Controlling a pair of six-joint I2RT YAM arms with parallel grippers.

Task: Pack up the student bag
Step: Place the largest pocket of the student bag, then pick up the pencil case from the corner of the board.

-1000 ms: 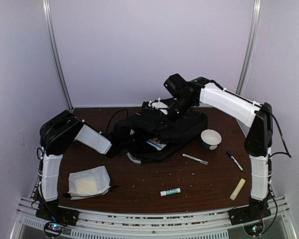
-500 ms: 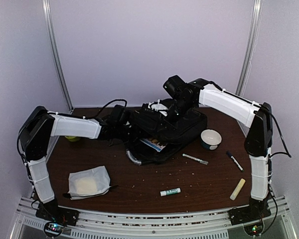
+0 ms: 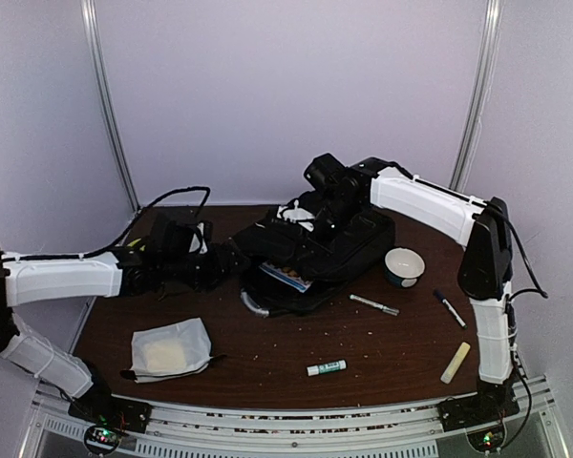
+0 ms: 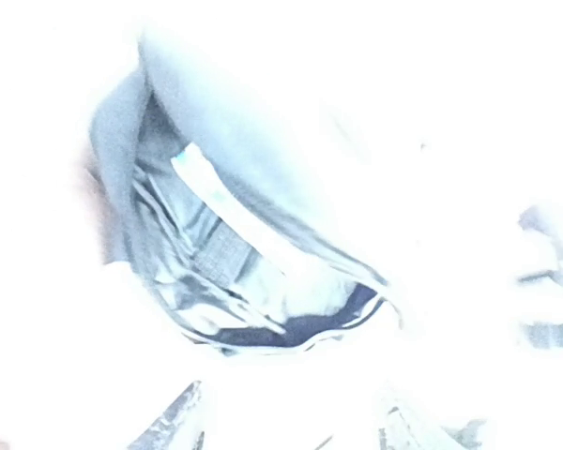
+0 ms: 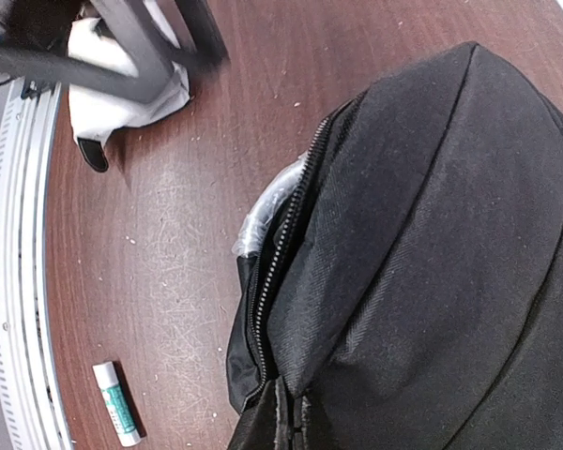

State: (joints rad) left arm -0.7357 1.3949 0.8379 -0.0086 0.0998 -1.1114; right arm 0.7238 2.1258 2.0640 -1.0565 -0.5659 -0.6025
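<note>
The student bag (image 3: 349,250) is a black backpack lying mid-table, its mouth facing left. My right gripper (image 3: 318,220) is shut on the fabric by the zipper and holds that edge up. In the right wrist view the right gripper (image 5: 296,417) pinches the black cloth of the student bag (image 5: 432,244), and clear plastic (image 5: 267,211) peeks from the zip. My left gripper (image 3: 227,265) hovers low just left of the mouth, open. The washed-out left wrist view shows the left gripper (image 4: 291,401) with nothing between its fingers, facing the student bag (image 4: 225,141) with a packet (image 4: 216,202) inside.
A white pouch (image 3: 170,350) lies front left. A glue stick (image 3: 326,367) lies near the front edge, two pens (image 3: 374,304) (image 3: 449,308) and a yellowish stick (image 3: 456,363) to the right. A bowl (image 3: 403,265) stands right of the bag.
My left arm has swung out to the left and stretched low, its gripper drawing back slightly from the bag's mouth with the jaws wider. The right gripper has sunk a little, still gripping the fabric.
</note>
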